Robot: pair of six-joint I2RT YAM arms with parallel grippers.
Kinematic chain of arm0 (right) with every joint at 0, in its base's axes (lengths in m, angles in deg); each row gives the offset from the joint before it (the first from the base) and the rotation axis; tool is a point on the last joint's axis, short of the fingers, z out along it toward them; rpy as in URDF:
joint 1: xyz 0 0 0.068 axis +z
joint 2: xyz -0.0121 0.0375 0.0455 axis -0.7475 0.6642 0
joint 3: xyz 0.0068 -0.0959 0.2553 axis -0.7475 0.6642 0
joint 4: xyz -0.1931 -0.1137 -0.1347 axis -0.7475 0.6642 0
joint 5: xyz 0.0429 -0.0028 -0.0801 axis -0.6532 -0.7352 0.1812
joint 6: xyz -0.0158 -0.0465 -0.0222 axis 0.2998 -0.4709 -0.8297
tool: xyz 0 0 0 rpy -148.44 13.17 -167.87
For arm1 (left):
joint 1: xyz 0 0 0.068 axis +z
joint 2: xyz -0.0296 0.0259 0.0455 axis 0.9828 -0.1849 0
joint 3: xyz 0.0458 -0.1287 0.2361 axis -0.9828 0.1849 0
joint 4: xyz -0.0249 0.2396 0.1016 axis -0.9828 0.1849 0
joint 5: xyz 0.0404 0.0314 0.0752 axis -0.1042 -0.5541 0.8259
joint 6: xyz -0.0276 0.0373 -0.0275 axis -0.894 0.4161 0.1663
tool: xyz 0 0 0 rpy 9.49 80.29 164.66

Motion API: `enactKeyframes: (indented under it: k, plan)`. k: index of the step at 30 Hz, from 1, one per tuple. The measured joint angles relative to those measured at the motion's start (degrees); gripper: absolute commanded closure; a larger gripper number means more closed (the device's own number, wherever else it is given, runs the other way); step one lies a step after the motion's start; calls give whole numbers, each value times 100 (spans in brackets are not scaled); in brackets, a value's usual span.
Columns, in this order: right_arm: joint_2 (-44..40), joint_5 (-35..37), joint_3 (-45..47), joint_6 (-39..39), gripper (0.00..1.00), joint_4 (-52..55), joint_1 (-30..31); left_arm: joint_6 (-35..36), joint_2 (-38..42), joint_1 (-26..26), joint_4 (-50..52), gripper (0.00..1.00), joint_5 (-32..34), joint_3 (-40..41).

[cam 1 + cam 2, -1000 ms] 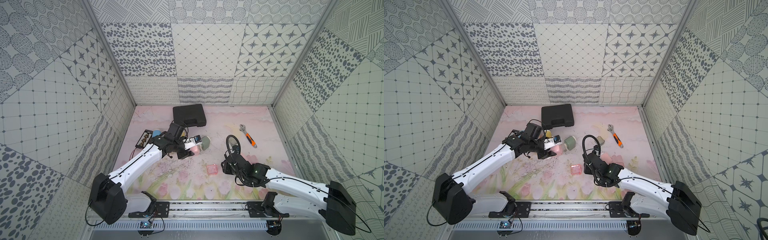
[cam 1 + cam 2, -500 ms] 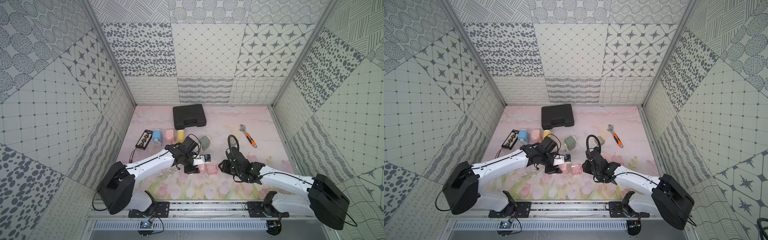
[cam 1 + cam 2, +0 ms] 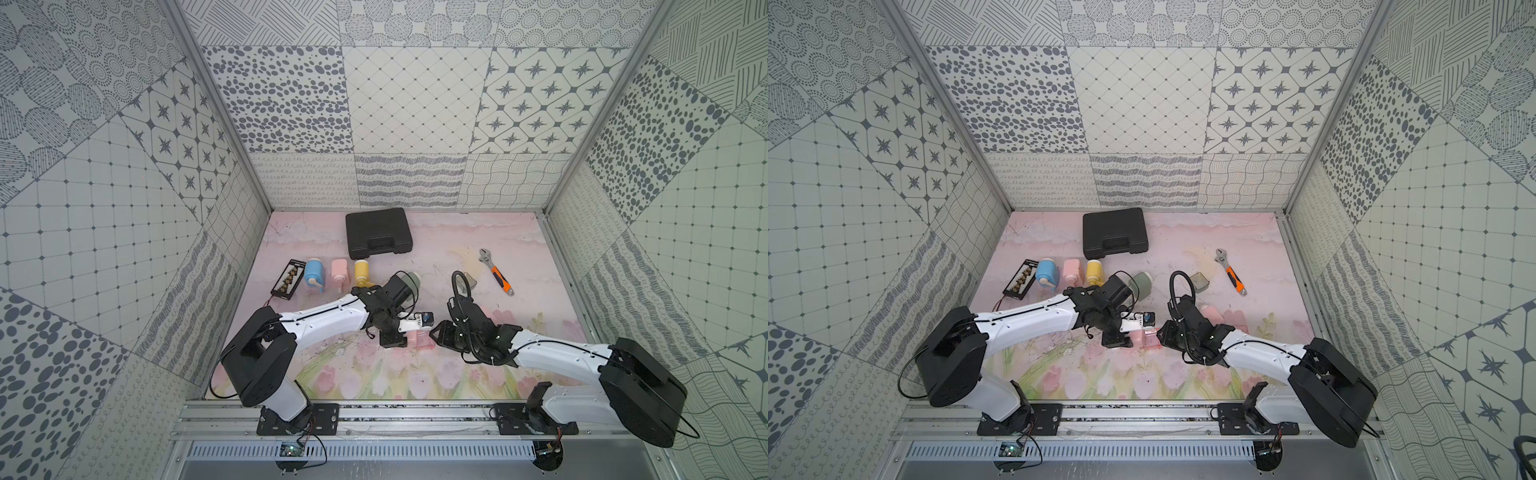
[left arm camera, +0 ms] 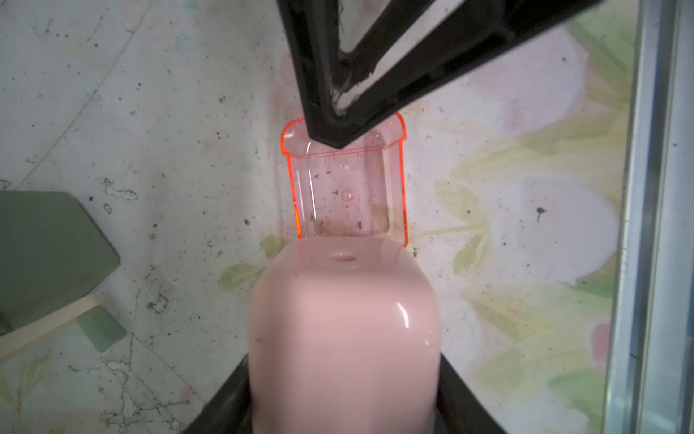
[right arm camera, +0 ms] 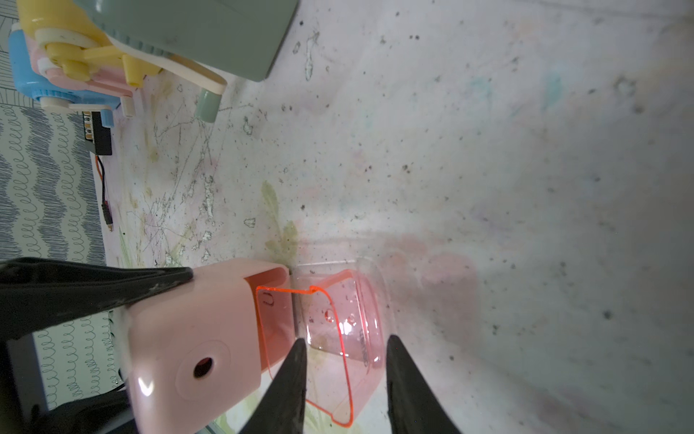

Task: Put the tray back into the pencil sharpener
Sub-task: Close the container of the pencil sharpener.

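The pink pencil sharpener [image 3: 412, 337] [image 3: 1136, 336] lies at the front middle of the mat. My left gripper [image 4: 343, 406] is shut on it, a black finger on each flank. The clear orange-rimmed tray [image 4: 347, 195] [image 5: 330, 319] lies on the mat with its inner end just inside the sharpener's [image 5: 187, 338] opening. Most of its length sticks out. My right gripper [image 5: 343, 349] [image 3: 436, 334] comes from the right, and its fingers [image 4: 338, 112] are part open around the tray's outer end.
Blue [image 3: 312, 272], pink [image 3: 340, 270] and yellow [image 3: 361, 270] sharpeners line up at the back left beside a black board [image 3: 288, 280]. A green sharpener [image 3: 413, 282] lies behind my left wrist. A black case [image 3: 378, 232] and a wrench [image 3: 496, 276] lie further back. The front rail [image 4: 653, 225] runs close by.
My left arm carried the pink sharpener down to the tray, whose end now sits in the opening. My right gripper moved onto the tray and narrowed around it.
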State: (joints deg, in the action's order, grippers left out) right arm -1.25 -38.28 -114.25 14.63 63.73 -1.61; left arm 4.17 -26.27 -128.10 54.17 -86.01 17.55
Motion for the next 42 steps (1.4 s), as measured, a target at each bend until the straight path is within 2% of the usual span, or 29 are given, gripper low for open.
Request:
enactKeyframes:
  k: [19, 35, 42]
  plan:
    - [577, -116, -15, 225, 74, -494, 120, -138, -243, -44, 247, 45, 68, -291]
    - [623, 221, -15, 352, 81, -608, 219, -212, -251, -48, 275, 48, 120, -313]
    - [625, 243, -57, 354, 79, -531, 262, -271, -251, -48, 269, 48, 151, -315]
